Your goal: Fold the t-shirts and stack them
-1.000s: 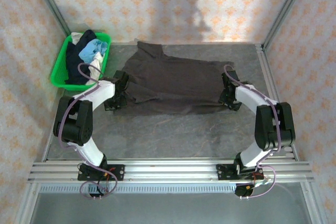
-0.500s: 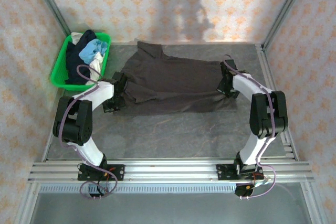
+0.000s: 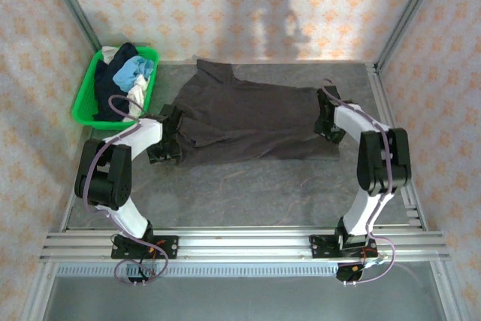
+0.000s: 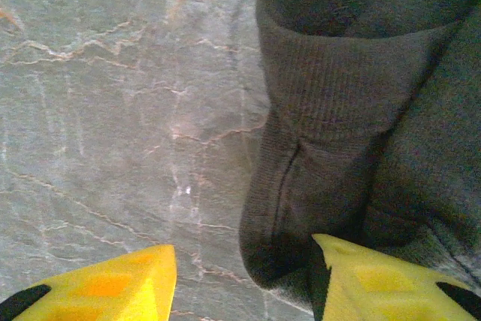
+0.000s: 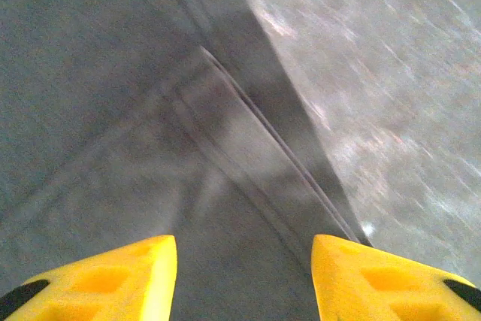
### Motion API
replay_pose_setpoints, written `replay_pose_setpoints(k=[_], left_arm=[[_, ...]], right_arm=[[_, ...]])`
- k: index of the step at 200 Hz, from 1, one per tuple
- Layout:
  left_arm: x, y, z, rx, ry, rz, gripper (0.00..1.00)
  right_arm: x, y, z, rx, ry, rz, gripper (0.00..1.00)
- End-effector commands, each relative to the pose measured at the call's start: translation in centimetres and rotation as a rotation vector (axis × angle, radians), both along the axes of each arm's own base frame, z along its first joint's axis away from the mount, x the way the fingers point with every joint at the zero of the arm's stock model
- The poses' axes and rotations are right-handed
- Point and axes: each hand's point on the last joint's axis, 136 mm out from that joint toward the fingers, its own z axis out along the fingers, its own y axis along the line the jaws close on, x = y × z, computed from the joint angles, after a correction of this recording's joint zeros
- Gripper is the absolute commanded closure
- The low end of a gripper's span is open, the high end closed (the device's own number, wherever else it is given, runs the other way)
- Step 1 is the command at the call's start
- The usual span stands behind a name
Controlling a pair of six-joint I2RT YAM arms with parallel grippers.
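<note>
Since the dark brown-grey t-shirt (image 3: 248,118) lies spread across the far half of the counter (image 3: 248,186), the left pincer (image 4: 244,261) stands parted at its shoulder edge (image 4: 331,95) and the right pincer (image 5: 244,253) parted over what looks like a hemmed corner (image 5: 248,140), both holding nothing, likely placed to fold both ends together.

Green basket (image 3: 86,101) (plastic) sits at the grey table's (image 3: 248,193) far-left corner.
</note>
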Motion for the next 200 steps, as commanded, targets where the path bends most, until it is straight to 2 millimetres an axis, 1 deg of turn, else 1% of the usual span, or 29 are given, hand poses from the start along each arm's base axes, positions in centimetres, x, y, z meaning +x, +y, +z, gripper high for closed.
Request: replay_pose_setpoints(k=[1,10,21,35,48,61,84,98,105,116,119,134,147,156,177,191,200], left_arm=[[0.7,-0.6,0.2,-0.049,-0.041,0.017,0.49],[0.8,-0.8,0.1,-0.062,-0.043,0.015,0.48],[1.0,-0.9,-0.1,-0.067,-0.043,0.014,0.48],[1.1,-1.0,-0.5,-0.072,-0.033,0.012,0.49],[1.3,-1.2,-0.9,-0.082,-0.032,0.012,0.53],[1.6,-1.4,-1.1,-0.089,-0.032,0.009,0.62],[2.0,-1.4,-1.1,-0.091,-0.03,0.004,0.86],[2.2,-1.3,-1.0,-0.094,-0.032,0.006,0.96],[2.2,-1.2,-0.8,-0.096,-0.037,0.009,1.0],[2.2,-0.9,-0.4,-0.098,-0.047,0.014,1.0],[2.2,-0.8,-0.3,-0.099,-0.048,0.016,1.0],[2.0,-0.4,0.1,-0.098,-0.055,0.024,1.0],[1.8,0.2,0.4,-0.097,-0.06,0.033,1.0],[1.6,0.5,0.7,-0.095,-0.065,0.043,1.0],[1.2,1.1,1.1,-0.091,-0.078,0.06,1.0],[1.1,1.4,1.4,-0.09,-0.096,0.072,1.0],[1.2,1.5,1.6,-0.089,-0.104,0.078,1.0]], right_arm=[[-3.0,-0.9,1.6,-0.012,-0.031,-0.03,0.45],[-4.1,-0.9,1.3,-0.007,-0.03,-0.036,0.44],[-5.3,-0.6,0.5,0.016,-0.023,-0.036,0.42],[-5.8,-0.2,-0.5,0.047,-0.028,-0.039,0.41],[-5.9,0.0,-1.4,0.063,-0.018,-0.041,0.41],[-5.7,0.1,-2.2,0.064,0.0,-0.044,0.41],[-5.5,-0.4,-3.5,0.065,0.025,-0.066,0.44],[-5.9,-1.0,-4.2,0.064,0.042,-0.096,0.49],[-6.2,-1.3,-4.4,0.063,0.052,-0.111,0.54],[-6.7,-1.8,-4.5,0.056,0.062,-0.131,0.63],[-7.0,-1.9,-4.6,0.055,0.065,-0.137,0.67],[-7.6,-2.3,-4.4,0.05,0.067,-0.156,0.81],[-8.1,-2.3,-3.8,0.051,0.061,-0.159,0.88],[-8.4,-2.3,-3.3,0.055,0.057,-0.16,0.9],[-9.1,-2.2,-2.2,0.063,0.054,-0.156,0.92],[-9.5,-2.2,-1.8,0.061,0.062,-0.148,0.92],[-9.9,-2.4,-1.8,0.047,0.079,-0.147,0.89]])
